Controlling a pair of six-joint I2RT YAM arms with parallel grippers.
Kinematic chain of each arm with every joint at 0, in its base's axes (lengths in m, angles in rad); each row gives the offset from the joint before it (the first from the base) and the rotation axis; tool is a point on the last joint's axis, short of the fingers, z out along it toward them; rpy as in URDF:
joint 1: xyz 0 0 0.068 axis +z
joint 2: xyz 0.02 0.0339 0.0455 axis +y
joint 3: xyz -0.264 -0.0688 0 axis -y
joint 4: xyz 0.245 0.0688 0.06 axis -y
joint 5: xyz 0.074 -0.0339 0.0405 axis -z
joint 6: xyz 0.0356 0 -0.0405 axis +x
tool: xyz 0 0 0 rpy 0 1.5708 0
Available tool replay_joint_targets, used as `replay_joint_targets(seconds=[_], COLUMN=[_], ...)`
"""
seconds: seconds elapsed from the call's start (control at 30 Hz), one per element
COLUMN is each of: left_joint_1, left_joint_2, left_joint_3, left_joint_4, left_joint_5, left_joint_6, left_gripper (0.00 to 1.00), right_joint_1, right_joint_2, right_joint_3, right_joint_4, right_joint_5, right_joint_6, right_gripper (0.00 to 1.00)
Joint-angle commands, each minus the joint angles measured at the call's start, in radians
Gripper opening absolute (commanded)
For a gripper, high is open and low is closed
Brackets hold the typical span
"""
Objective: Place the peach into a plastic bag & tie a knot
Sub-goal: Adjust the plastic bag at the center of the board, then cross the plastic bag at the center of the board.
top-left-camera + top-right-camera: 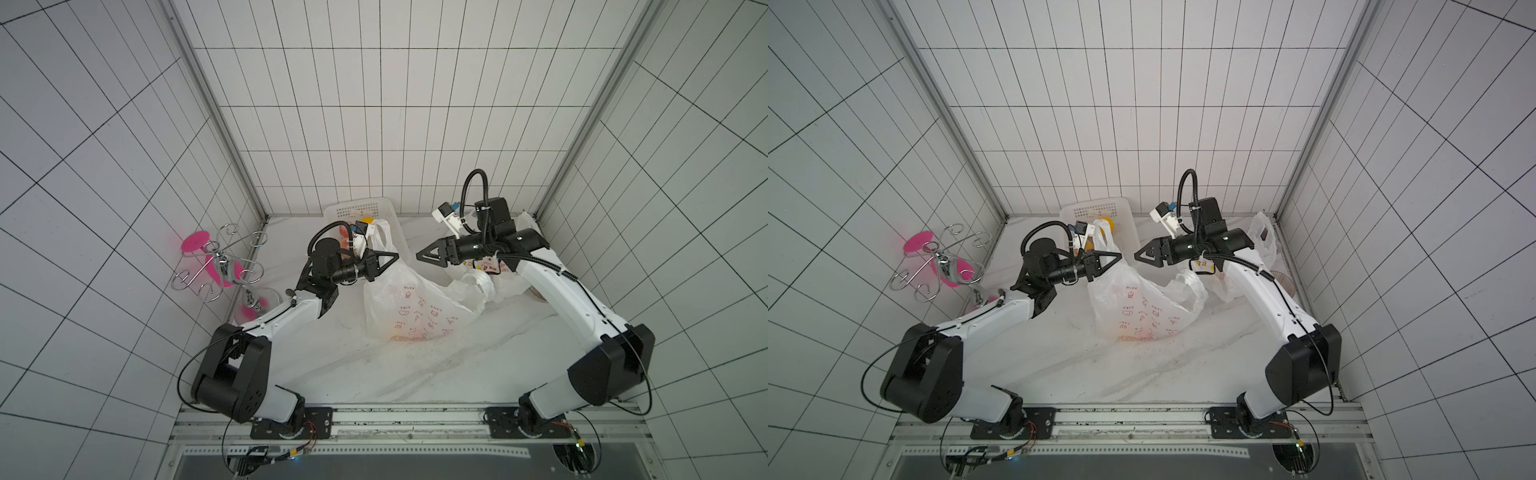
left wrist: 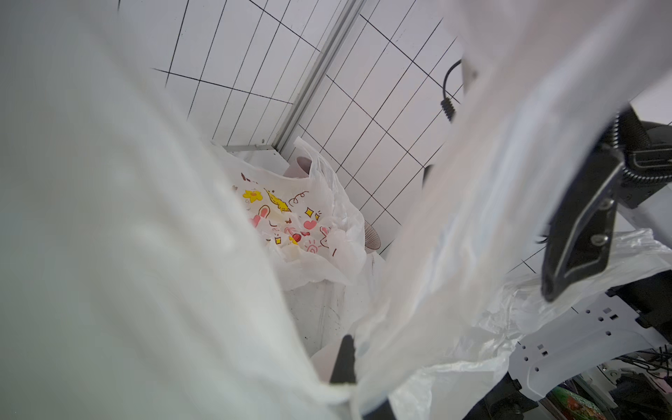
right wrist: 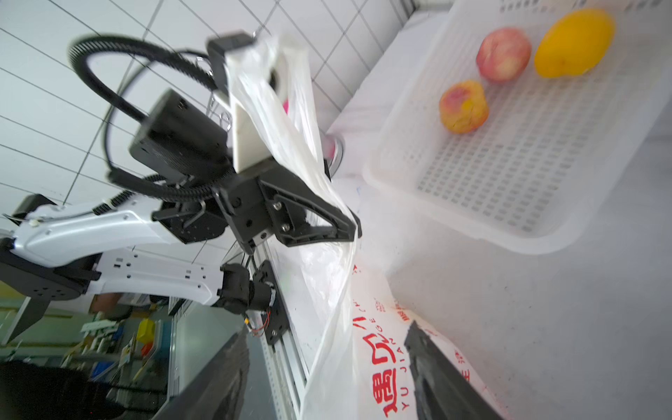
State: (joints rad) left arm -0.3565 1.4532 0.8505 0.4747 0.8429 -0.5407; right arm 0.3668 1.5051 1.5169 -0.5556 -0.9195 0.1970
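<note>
The plastic bag [image 1: 415, 307] [image 1: 1133, 303], white with red print, lies slumped in the middle of the table. A faint orange shape at its near end [image 1: 399, 337] may be the peach; the film blurs it. My left gripper [image 1: 394, 261] [image 1: 1118, 258] is shut on the plastic bag's raised handle, also seen in the right wrist view [image 3: 352, 229]. Bag film [image 2: 145, 254] drapes over the left gripper [image 2: 347, 351] and fills most of the left wrist view. My right gripper [image 1: 419, 257] [image 1: 1137, 257] [image 3: 327, 363] hangs open just right of that handle, above the printed film [image 3: 378, 345].
A white basket [image 1: 388, 208] [image 3: 509, 203] at the back holds two peaches [image 3: 463, 105] [image 3: 503, 52] and a yellow fruit [image 3: 572, 42]. A second bag with cartoon print [image 1: 488, 266] [image 2: 291, 218] lies back right. A wire rack with pink parts [image 1: 220, 266] stands at the left wall.
</note>
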Motion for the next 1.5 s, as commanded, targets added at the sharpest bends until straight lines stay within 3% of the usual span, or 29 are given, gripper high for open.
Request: replay_joint_targets(seconds=[0.0, 0.2, 0.3, 0.43, 0.67, 0.8, 0.9, 1.0, 1.23, 1.47], left_joint_1=[0.029, 0.123, 0.143, 0.163, 0.195, 0.188, 0.176, 0.166, 0.13, 0.101], left_joint_2=[0.023, 0.103, 0.15, 0.192, 0.231, 0.226, 0.212, 0.197, 0.201, 0.202], left_joint_3=[0.007, 0.082, 0.14, 0.191, 0.205, 0.191, 0.184, 0.179, 0.177, 0.183], left_joint_4=[0.0, -0.089, -0.16, -0.199, -0.152, -0.114, -0.101, -0.099, -0.019, -0.023], left_joint_5=[0.025, 0.03, 0.042, 0.055, 0.076, 0.101, 0.123, 0.142, 0.213, 0.234], left_joint_6=[-0.025, -0.057, -0.02, 0.006, -0.035, -0.058, -0.056, -0.047, -0.091, -0.087], left_gripper=[0.0, 0.0, 0.0, 0.0, 0.0, 0.0, 0.0, 0.0, 0.0, 0.0], right_joint_1=[-0.062, -0.318, -0.429, -0.436, -0.392, -0.316, -0.259, -0.258, -0.243, -0.198], right_joint_2=[-0.062, -0.236, -0.335, -0.465, -0.639, -0.576, -0.499, -0.43, -0.275, -0.216], right_joint_3=[0.044, -0.095, -0.185, -0.378, -0.741, -0.767, -0.75, -0.74, -0.679, -0.688], right_joint_4=[0.133, 0.291, 0.283, 0.295, 0.563, 0.574, 0.579, 0.672, 0.804, 0.943], right_joint_5=[0.041, 0.097, 0.153, 0.255, 0.057, 0.019, 0.066, 0.091, -0.038, -0.098], right_joint_6=[0.107, 0.245, 0.24, 0.176, 0.103, 0.04, -0.017, 0.01, 0.036, 0.058], right_gripper=[0.72, 0.76, 0.76, 0.77, 0.79, 0.81, 0.81, 0.82, 0.83, 0.83])
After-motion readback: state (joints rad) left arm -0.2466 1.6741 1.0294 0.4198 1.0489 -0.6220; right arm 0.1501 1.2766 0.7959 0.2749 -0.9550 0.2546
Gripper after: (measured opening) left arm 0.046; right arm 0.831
